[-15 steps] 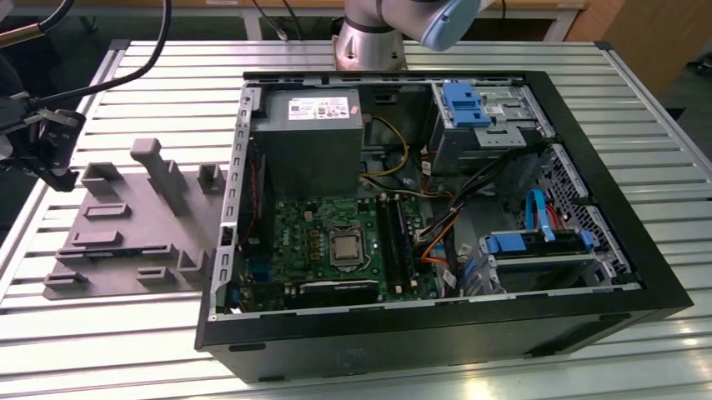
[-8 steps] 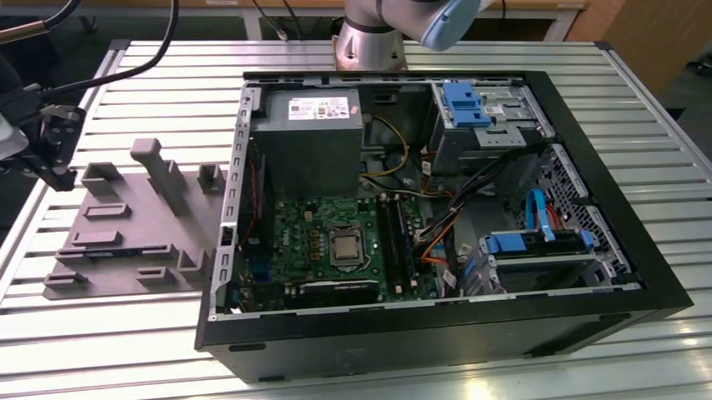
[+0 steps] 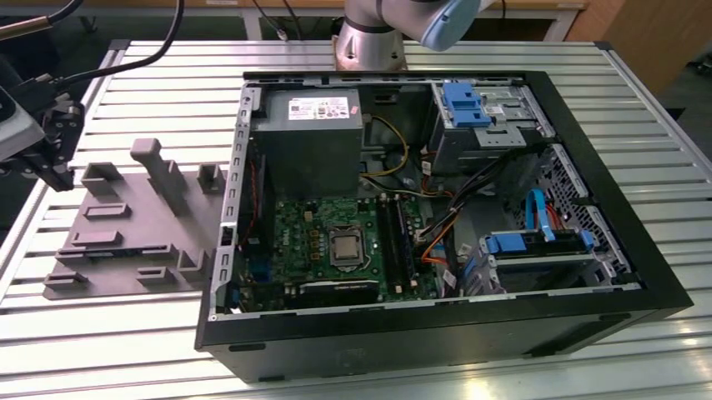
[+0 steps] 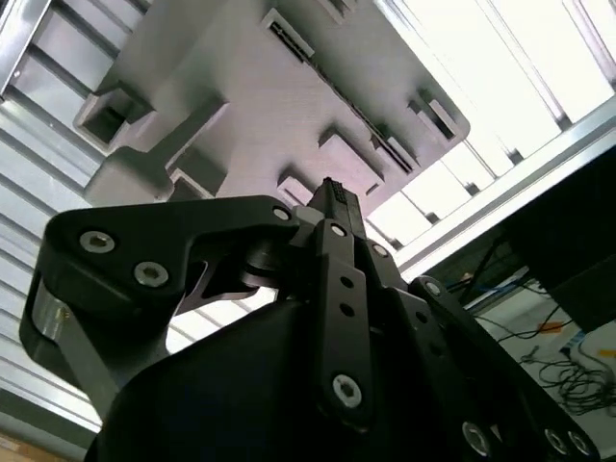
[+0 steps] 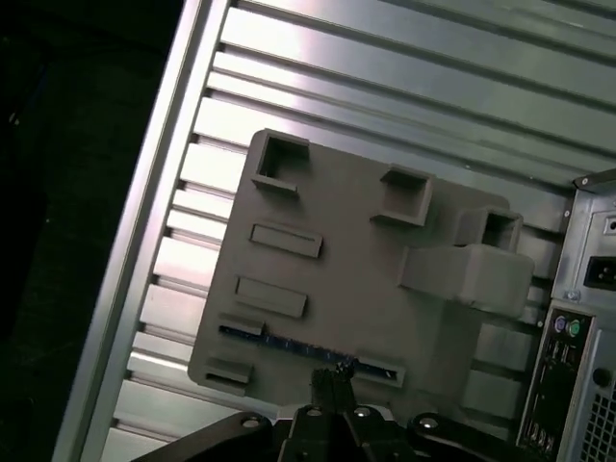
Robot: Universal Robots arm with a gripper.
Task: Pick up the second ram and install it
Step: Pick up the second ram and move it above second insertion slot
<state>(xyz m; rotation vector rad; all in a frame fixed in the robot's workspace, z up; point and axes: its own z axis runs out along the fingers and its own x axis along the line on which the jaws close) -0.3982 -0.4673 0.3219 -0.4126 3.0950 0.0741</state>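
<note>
The second ram [image 5: 306, 344] is a thin dark stick lying in a slot along one edge of the grey moulded tray [image 5: 356, 241]. In the second wrist view the ram [image 4: 358, 108] shows as a narrow dark line across the tray [image 4: 241, 87]. My gripper [image 5: 332, 377] hovers above that stick, its two black fingertips [image 4: 332, 192] pressed together with nothing between them. In the exterior view the gripper [image 3: 58, 171] hangs at the far left, over the tray [image 3: 133, 225]. The motherboard's slots [image 3: 395, 242] lie inside the open case.
The open black computer case [image 3: 445, 333] lies on the slatted metal table [image 3: 167, 75], to the exterior view's right of the tray. Its rear ports [image 5: 563, 337] face the tray. Upright blocks [image 3: 162, 171] rise from the tray. The arm's base [image 3: 373, 37] stands behind the case.
</note>
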